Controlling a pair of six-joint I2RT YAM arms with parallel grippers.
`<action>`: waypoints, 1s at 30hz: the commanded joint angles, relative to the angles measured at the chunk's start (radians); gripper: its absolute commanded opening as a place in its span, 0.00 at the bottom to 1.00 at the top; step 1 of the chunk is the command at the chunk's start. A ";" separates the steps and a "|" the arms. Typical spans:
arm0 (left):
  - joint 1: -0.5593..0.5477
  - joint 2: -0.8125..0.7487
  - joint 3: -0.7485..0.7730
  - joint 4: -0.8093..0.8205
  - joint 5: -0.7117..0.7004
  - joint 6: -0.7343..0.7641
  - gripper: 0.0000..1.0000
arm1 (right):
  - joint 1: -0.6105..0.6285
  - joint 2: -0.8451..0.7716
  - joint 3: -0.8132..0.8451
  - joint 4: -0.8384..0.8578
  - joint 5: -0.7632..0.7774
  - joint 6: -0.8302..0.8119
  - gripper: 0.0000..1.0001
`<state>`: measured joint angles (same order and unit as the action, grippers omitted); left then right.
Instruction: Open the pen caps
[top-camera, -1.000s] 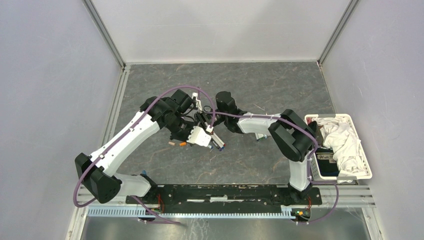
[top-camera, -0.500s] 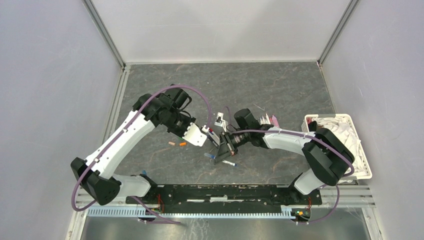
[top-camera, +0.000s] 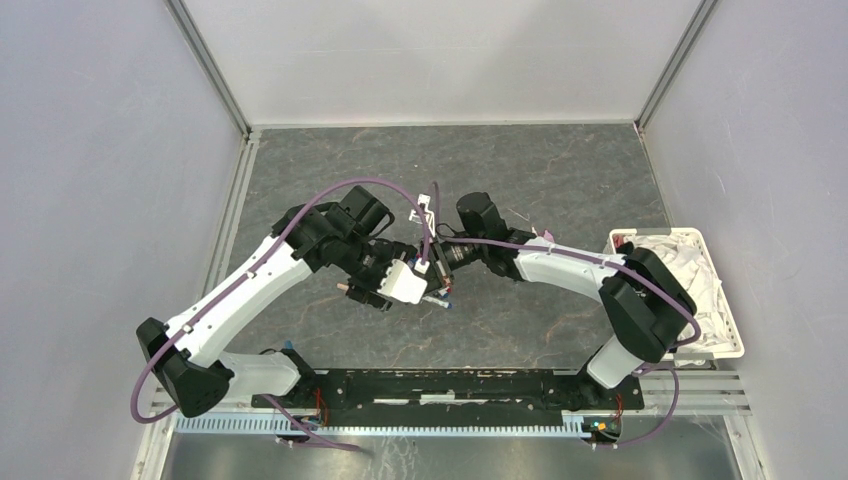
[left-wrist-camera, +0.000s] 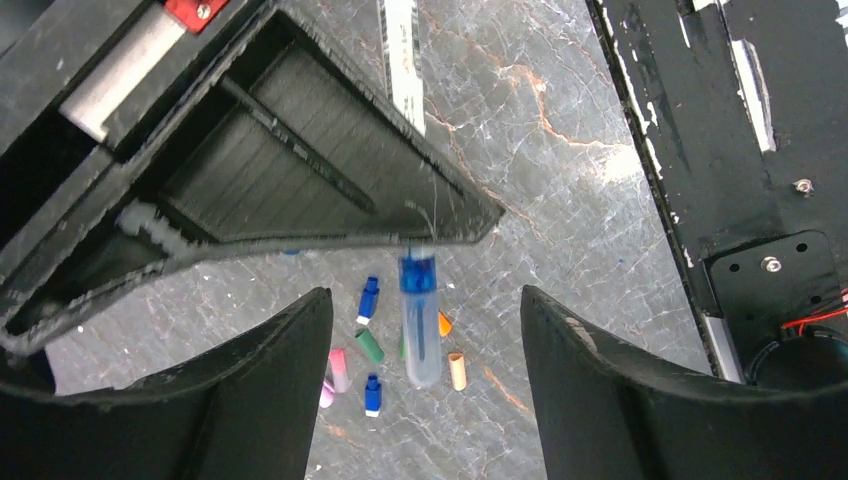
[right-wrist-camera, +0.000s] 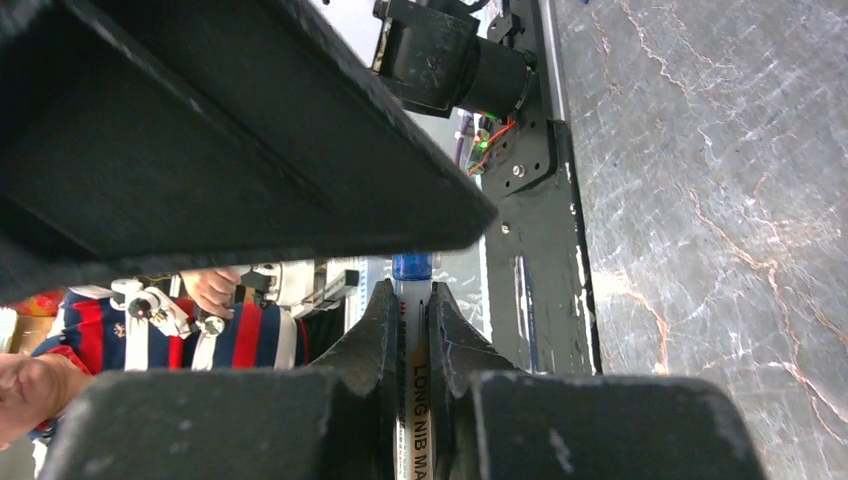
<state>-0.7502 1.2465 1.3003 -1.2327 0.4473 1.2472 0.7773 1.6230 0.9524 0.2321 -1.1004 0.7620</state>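
Looks like the lining-up bit of uncapping. Wide open at the left gripper (left-wrist-camera: 422, 300), holding nothing, just straddling the blue-collared cap (left-wrist-camera: 420, 345) above loose caps (left-wrist-camera: 369, 345) on the table (left-wrist-camera: 600, 130). Clamped tight on the pen (right-wrist-camera: 414, 385) at the right gripper (right-wrist-camera: 412, 290). Next: pinch cap squarely, pull straight.

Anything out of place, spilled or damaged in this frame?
Nothing looks damaged. Loose pen caps lie scattered on the table, not gathered, as pulled caps would. A white cloth is heaped in the basket at the table's right edge.
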 joint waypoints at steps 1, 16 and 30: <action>-0.021 -0.028 -0.026 0.073 0.012 -0.054 0.72 | 0.016 0.029 0.051 0.179 -0.033 0.120 0.00; -0.027 -0.066 -0.073 0.138 -0.042 0.051 0.02 | 0.034 0.065 0.057 0.288 -0.053 0.197 0.07; -0.074 -0.065 -0.033 0.116 -0.018 0.082 0.02 | 0.073 0.235 0.206 0.513 -0.061 0.413 0.10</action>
<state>-0.7776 1.1820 1.2205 -1.1969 0.3367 1.2808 0.8310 1.8244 1.0729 0.5522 -1.2354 1.0546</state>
